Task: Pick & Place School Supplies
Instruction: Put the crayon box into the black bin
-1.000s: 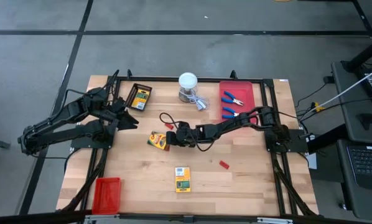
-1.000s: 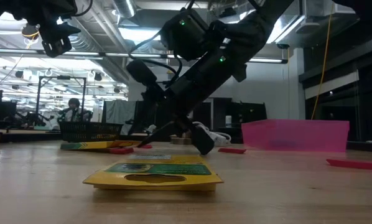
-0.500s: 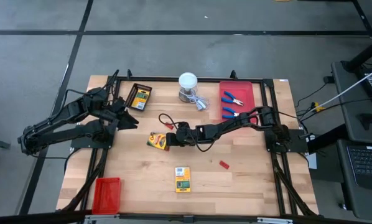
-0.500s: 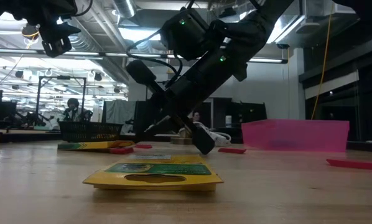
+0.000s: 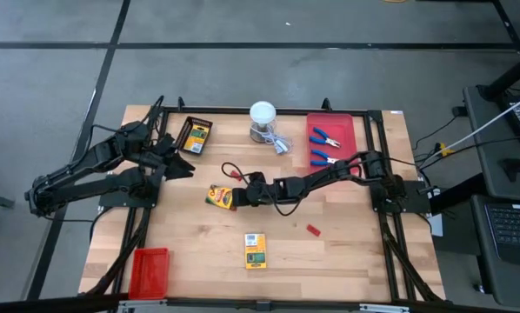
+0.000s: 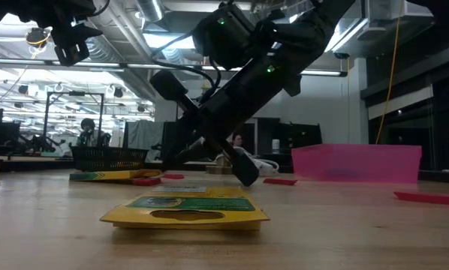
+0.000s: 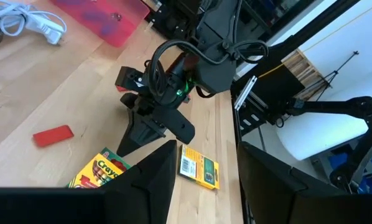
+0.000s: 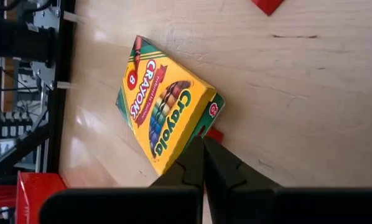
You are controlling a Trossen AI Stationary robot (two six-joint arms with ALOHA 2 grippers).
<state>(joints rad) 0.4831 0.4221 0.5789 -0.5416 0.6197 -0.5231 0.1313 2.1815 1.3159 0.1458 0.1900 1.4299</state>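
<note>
- Lab or industrial workshop space
- Wooden table [image 5: 347,252] on grey concrete floor [image 5: 243,78]
- Exposed ceiling ducts [image 6: 127,56], bright strip lights
- Workbenches with gear behind, a person [image 6: 87,133] seated there
- Laptop [image 5: 512,222] on side desk

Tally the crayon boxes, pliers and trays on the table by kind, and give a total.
Crayon boxes: 3
Pliers: 2
Trays: 3
Total: 8
</note>
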